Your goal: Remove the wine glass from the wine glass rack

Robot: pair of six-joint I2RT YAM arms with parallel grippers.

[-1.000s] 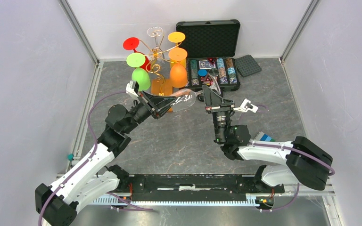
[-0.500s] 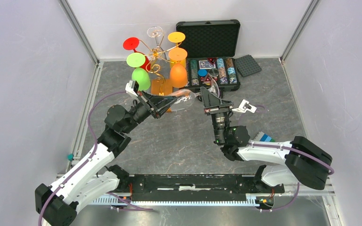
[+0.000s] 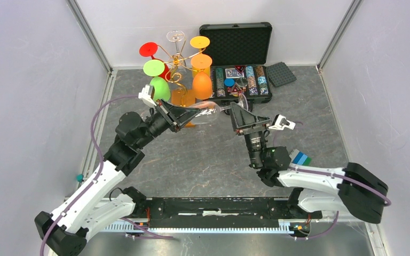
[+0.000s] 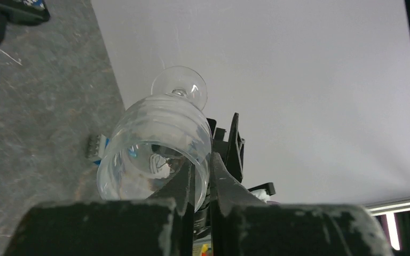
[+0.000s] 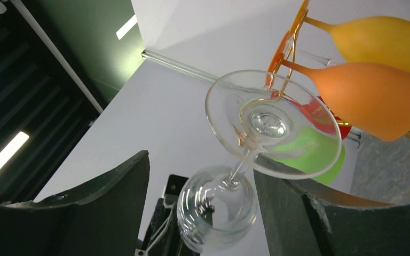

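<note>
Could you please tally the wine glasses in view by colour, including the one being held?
Clear: 2, the hanging clear glass and the held clear glass
Red glass: 1
Green glass: 1
Yellow glass: 1
Orange glass: 1
Total: 6

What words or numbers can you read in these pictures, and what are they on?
No text can be read.
Black chip case: marks inside too small to read.
Blue striped box: too blurred.
No writing shows on the wine glass or the wine glass rack.
</note>
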